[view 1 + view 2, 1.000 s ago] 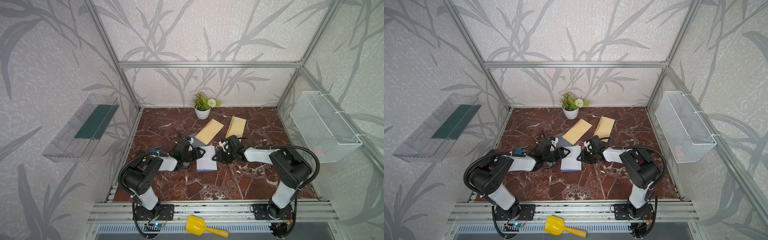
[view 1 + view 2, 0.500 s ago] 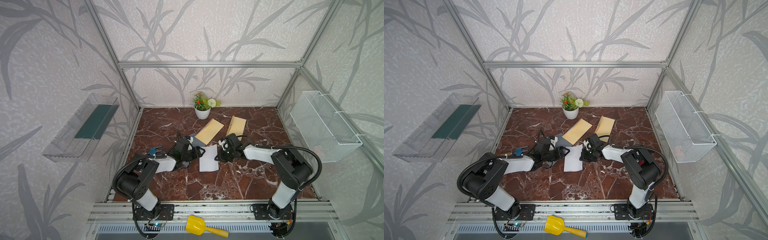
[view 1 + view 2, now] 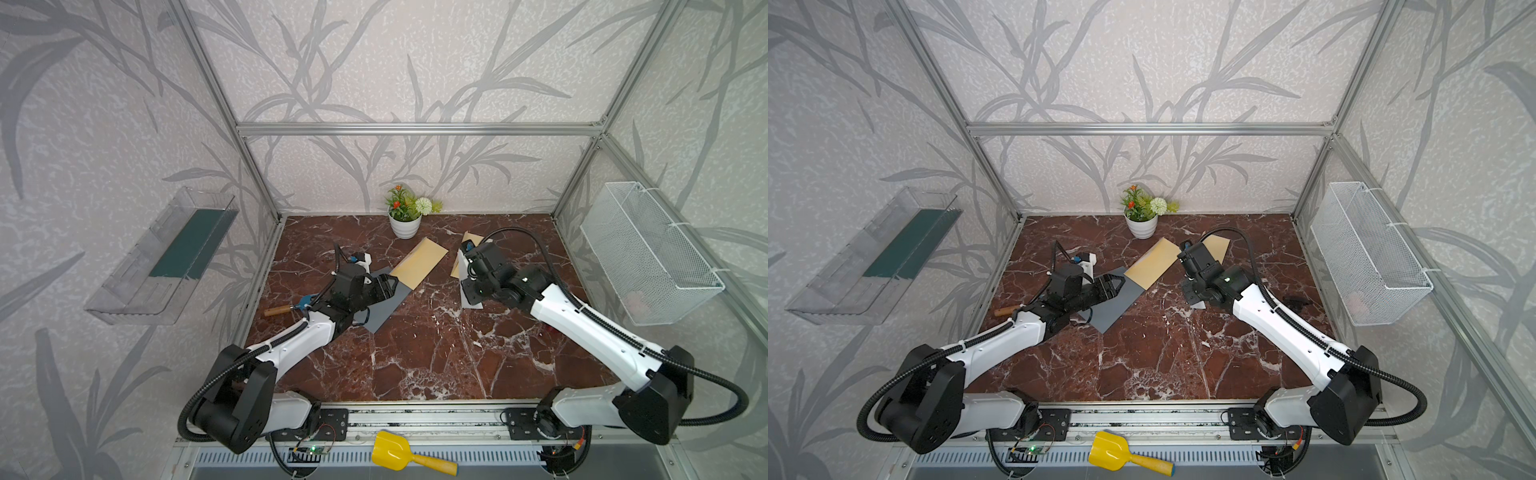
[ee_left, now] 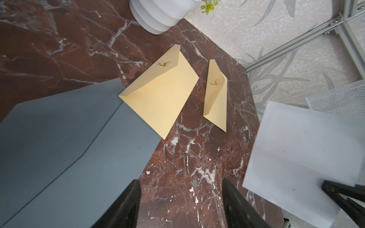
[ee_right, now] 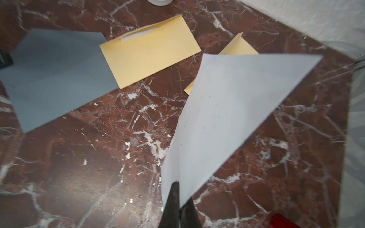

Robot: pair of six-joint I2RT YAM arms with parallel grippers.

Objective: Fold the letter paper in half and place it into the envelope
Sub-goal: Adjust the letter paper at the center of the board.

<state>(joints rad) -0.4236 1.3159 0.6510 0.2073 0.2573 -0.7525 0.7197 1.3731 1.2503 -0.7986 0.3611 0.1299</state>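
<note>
The white letter paper (image 5: 227, 118) is up off the counter (image 3: 436, 353) and hangs tilted in the air, on the right side of the counter. The right gripper (image 5: 177, 187) is closed tight on one corner of it. I cannot tell if the paper is folded. From the right wrist view, the far end of the paper hides part of a small yellow envelope (image 4: 216, 98) that lies flat on the counter. A bigger yellow envelope (image 4: 162, 98) lies just beside that one, nearer the middle. One corner of it lies on top of a grey envelope (image 4: 69, 148), which is flat on the left side with its flap open. The left gripper (image 4: 179, 197) is low over the edge of the grey envelope. It is open and holds nothing. A white flower pot (image 3: 405, 226) stands at the back by the wall. A yellow scoop (image 3: 395, 453) lies in front of the counter, between the two arm bases.
</note>
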